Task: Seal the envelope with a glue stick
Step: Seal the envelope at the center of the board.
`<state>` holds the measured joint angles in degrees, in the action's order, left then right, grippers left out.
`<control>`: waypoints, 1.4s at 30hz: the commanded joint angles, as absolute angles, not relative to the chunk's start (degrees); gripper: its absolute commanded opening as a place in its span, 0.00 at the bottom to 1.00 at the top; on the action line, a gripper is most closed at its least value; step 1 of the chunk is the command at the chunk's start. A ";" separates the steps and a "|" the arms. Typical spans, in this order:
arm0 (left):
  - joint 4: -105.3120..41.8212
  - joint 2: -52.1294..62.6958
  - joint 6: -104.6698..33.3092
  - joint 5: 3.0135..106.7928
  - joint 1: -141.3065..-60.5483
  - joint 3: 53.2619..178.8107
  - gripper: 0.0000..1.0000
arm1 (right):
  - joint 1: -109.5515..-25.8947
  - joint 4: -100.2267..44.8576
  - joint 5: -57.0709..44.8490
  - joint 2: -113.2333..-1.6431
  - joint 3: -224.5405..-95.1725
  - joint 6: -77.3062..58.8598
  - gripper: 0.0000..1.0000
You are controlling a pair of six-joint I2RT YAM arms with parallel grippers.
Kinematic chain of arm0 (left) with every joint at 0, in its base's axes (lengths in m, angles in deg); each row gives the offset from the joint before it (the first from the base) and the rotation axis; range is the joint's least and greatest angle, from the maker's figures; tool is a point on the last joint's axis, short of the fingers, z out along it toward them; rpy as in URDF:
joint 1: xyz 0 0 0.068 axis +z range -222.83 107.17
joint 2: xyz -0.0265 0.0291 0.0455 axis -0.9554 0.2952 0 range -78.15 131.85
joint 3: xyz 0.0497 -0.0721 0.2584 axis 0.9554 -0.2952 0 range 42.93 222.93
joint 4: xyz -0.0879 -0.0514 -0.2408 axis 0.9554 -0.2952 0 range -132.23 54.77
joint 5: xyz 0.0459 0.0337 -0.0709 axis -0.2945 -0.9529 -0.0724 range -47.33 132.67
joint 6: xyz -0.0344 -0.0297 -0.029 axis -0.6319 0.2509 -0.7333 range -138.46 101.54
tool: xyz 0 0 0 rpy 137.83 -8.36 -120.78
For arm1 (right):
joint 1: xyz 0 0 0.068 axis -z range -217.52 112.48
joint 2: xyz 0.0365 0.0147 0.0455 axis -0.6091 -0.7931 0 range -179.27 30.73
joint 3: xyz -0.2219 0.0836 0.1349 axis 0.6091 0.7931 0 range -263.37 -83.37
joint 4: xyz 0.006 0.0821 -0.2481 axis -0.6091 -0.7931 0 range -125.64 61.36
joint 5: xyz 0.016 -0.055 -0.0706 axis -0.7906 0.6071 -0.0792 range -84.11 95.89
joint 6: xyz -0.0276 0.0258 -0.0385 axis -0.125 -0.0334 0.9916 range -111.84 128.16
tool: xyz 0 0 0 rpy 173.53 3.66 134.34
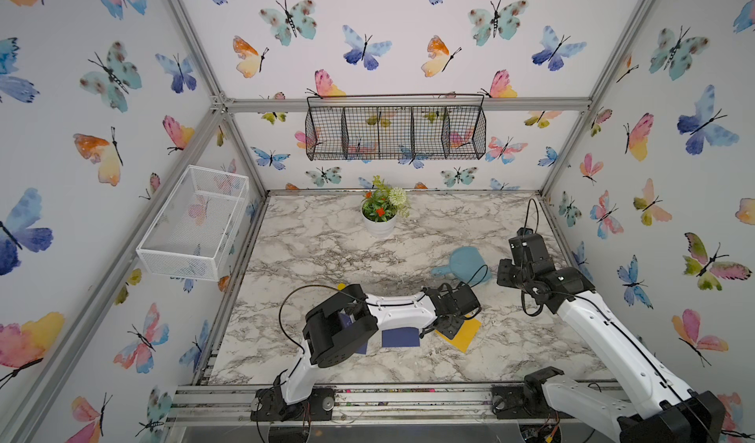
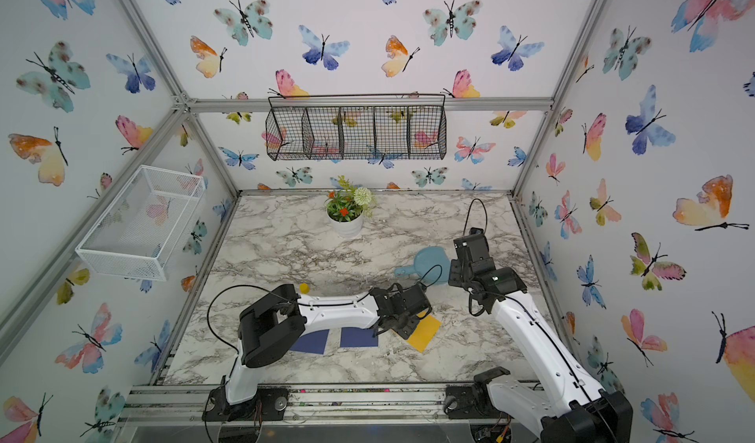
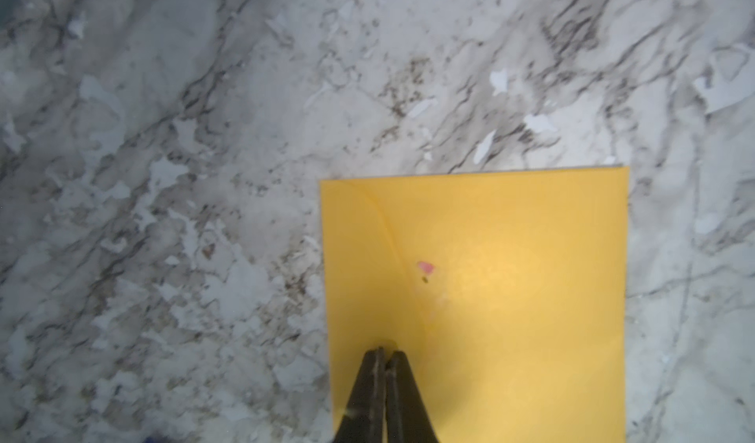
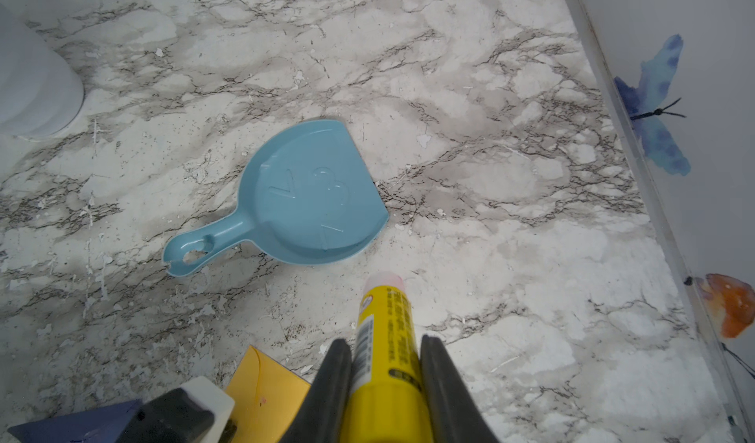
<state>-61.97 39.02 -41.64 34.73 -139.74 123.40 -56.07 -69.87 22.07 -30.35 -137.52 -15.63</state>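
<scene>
Your right gripper (image 4: pixel 386 349) is clamped on the barrel of the yellow glue stick (image 4: pixel 382 310). The stick sits at the bottom centre of the right wrist frame, just below the blue dustpan (image 4: pixel 310 200). Its cap is off and the pale pinkish tip points forward, seemingly clear of the marble tabletop (image 4: pixel 510 257). Gripped that far back, the tip is free to rub on paper.

Your left gripper (image 3: pixel 385 353) has its fingers pressed together, tips down on the yellow envelope (image 3: pixel 510 277) low in that frame, likely pinning it so it won't slide under the stick. A curved flap seam and a pink fleck show near the envelope's middle.

In both top views the envelope lies lower centre, beside a navy card (image 1: pixel 400 337).
</scene>
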 commanded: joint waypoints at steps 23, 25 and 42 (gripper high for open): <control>-65.26 44.22 -38.89 39.33 -138.48 129.76 0.08 | -48.86 -67.04 13.75 -32.38 -138.74 -10.83 0.03; -65.54 45.03 -38.89 39.03 -138.57 129.73 0.08 | -48.77 -67.04 13.86 -32.38 -138.72 -10.65 0.03; -72.33 51.65 -39.18 32.36 -143.01 130.12 0.10 | -48.34 -67.31 14.68 -32.12 -138.90 -9.77 0.03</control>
